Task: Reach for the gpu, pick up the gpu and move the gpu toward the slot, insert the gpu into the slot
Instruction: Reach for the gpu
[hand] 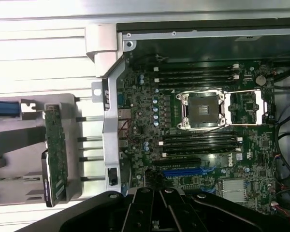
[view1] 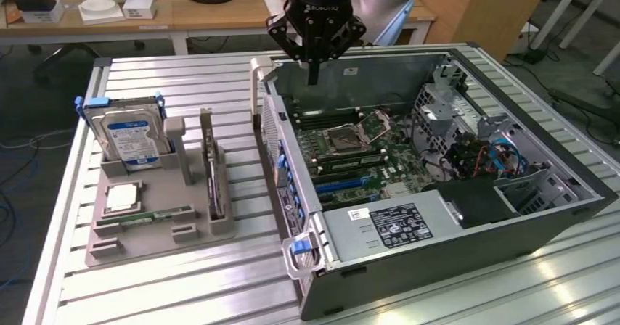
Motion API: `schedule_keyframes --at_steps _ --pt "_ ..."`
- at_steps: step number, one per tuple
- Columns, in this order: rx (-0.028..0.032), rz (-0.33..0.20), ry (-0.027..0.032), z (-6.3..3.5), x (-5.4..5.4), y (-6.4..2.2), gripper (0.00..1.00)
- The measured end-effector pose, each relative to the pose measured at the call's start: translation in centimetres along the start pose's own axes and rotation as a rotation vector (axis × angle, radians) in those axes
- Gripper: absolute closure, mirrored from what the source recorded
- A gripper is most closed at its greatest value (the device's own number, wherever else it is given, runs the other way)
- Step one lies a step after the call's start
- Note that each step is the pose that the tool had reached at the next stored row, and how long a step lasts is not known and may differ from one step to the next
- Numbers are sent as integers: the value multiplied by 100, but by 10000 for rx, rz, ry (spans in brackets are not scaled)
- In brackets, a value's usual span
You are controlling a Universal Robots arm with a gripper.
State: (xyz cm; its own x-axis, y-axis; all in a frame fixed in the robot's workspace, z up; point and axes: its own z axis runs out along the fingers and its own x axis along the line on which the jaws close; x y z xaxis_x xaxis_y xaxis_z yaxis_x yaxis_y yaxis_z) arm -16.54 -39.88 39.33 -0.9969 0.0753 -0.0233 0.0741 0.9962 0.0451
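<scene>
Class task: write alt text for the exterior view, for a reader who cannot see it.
A robot gripper, jaws shut and empty, hangs over the far end of an open computer case on a slatted metal table. To the exterior view's left, a grey holder keeps the gpu standing on edge beside a blue-labelled hard drive.

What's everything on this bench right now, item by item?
gpu: one, green, standing on edge in the holder, the exterior view's left of the computer case.
hard drive: one, silver with blue label, upright in the holder.
memory stick: one, green, flat on the holder.
processor chip: one, silver, flat on the holder.
holder: one, grey, on the table.
computer case: one, dark grey, open, motherboard exposed.
table: one, silver slats.
gripper: one, black, shut, empty, above the computer case.
</scene>
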Motion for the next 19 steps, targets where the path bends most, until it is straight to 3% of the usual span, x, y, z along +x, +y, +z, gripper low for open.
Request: schedule_keyframes --at_steps 19 --pt "0 1 1 -4 149 -11 90"
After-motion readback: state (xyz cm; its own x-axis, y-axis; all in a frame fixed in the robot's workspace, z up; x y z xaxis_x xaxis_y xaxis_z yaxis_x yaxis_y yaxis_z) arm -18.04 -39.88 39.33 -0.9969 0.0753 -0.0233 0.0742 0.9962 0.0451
